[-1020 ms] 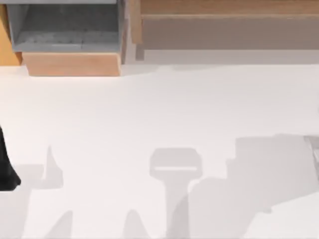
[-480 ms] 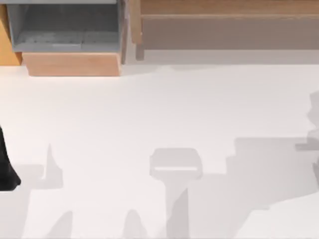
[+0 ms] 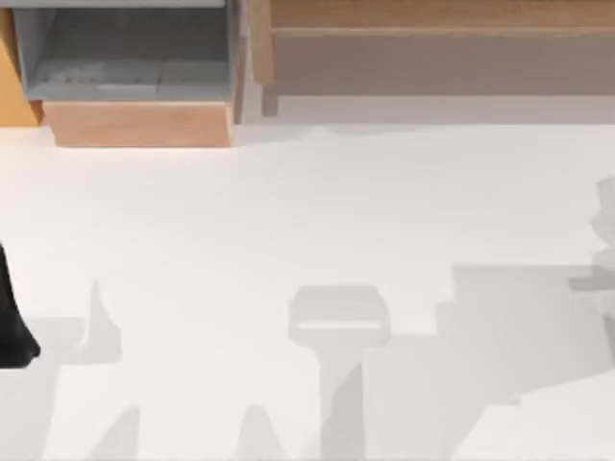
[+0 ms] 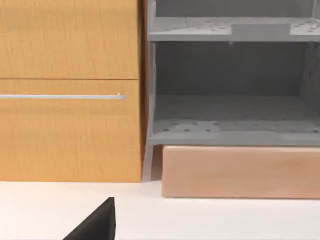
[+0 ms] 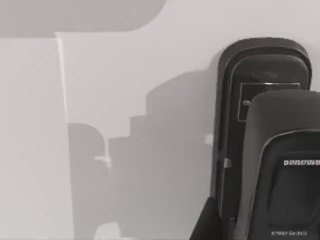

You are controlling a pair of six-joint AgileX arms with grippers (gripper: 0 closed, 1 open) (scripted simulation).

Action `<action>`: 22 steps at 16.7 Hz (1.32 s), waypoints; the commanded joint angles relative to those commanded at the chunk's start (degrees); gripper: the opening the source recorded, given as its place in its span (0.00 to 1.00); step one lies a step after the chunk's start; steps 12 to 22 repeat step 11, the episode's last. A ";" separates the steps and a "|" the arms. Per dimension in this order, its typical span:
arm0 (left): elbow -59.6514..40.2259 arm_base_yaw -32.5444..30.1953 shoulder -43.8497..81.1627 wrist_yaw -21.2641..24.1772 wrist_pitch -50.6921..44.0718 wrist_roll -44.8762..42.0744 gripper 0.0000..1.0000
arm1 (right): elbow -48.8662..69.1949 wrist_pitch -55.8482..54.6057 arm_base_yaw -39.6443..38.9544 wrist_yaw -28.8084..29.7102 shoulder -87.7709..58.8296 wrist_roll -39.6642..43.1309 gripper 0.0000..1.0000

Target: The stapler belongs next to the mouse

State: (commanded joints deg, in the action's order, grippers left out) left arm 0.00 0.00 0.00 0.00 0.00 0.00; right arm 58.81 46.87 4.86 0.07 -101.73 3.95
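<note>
1. The black, narrow, round-ended stapler [image 5: 262,85] lies flat on the white counter [image 3: 288,211], right below the right arm [image 3: 605,216].
2. Its long axis runs straight away from the right wrist camera, rounded end farthest.
3. Right hand: can't tell whether it's open or holding anything (same for left hand).
4. The left arm [image 3: 12,322] is parked at the counter's left edge, so right is likely nearer.

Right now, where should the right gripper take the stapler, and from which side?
Take the stapler across its narrow width near mid-length, coming straight down from above. It lies flat on the white table, long, with straight parallel sides. The rounded end would likely slip.
</note>
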 joint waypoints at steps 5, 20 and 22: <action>0.00 0.00 0.00 0.00 0.00 0.00 1.00 | 0.00 0.00 0.00 0.00 0.00 0.00 0.98; 0.00 0.00 0.00 0.00 0.00 0.00 1.00 | 0.00 0.00 0.00 0.00 0.00 0.00 1.00; 0.00 0.00 0.00 0.00 0.00 0.00 1.00 | 0.00 0.00 0.00 0.00 0.00 0.00 1.00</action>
